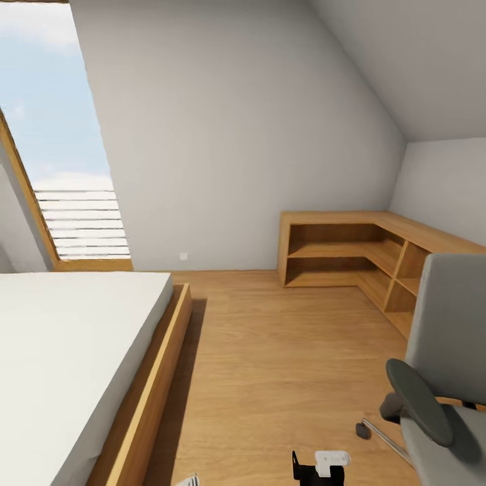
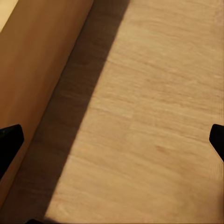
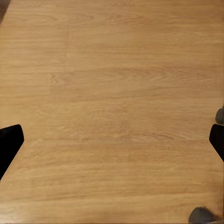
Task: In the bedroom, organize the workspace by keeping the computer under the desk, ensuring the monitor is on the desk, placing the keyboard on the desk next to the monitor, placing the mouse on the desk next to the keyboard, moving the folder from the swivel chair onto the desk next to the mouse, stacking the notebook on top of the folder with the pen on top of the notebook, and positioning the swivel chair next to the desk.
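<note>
One swivel chair (image 1: 449, 378), one bed (image 1: 74, 358), one corner shelf unit (image 1: 364, 260), one window (image 1: 57, 148), and two tools.

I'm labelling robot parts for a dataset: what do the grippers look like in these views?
In both wrist views the fingertips are plain black, blunt wedges with angled edges at the picture's sides: left gripper, right gripper. The head view shows a black bracket with a white block at the bottom edge.

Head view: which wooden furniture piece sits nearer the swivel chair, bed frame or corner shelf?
The corner shelf; it runs behind the swivel chair, while the bed frame lies across the floor.
</note>
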Available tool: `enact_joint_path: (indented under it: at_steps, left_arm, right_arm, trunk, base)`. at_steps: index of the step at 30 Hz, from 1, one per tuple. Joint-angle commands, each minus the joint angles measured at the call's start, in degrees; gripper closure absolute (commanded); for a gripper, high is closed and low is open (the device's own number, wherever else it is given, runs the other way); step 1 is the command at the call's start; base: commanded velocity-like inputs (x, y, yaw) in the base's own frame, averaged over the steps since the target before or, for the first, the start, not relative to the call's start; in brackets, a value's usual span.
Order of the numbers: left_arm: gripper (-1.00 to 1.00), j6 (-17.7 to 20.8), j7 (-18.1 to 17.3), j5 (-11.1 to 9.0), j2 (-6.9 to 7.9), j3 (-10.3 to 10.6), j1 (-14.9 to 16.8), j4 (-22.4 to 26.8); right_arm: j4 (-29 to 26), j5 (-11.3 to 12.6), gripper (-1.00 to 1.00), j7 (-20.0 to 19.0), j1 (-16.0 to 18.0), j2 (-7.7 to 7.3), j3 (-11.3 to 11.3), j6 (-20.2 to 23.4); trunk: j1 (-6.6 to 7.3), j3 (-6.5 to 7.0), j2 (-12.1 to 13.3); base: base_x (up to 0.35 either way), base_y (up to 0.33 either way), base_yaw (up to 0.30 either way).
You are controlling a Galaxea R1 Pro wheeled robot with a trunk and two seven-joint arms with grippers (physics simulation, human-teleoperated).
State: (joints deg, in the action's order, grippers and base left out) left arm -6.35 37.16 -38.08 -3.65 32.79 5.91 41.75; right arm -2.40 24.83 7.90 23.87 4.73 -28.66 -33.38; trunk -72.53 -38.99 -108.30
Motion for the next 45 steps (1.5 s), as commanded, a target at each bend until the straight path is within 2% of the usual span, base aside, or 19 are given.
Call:
enact_joint_path:
  at_steps: [1, 40, 45]
  left_arm:
    - [-1.0, -0.5, 0.29, -0.6, 0.04, 0.33, 0.07, 0.0]
    - [-1.0, -0.5, 0.29, -0.51, 0.04, 0.34, 0.07, 0.0]
    - [-1.0, -0.51, 0.13, -0.55, 0.4, 0.24, 0.07, 1.26]
  right_arm:
    - [0.03, 0.19, -1.0, 0.36, 0.03, 0.01, -0.49, -0.1]
    - [0.03, 0.13, -1.0, 0.36, 0.03, -0.07, -0.44, -0.1]
    - [0.03, 0.13, -1.0, 0.36, 0.03, -0.07, -0.43, -0.1]
  trunk:
    - [-0.02, -0.06, -0.02]
    - [-0.02, -0.06, -0.02]
    - [-0.02, -0.06, -0.02]
  base:
    - [0.303, 0.0, 0.029]
    - [0.297, 0.004, 0.001]
    - [0.327, 0.081, 0.0]
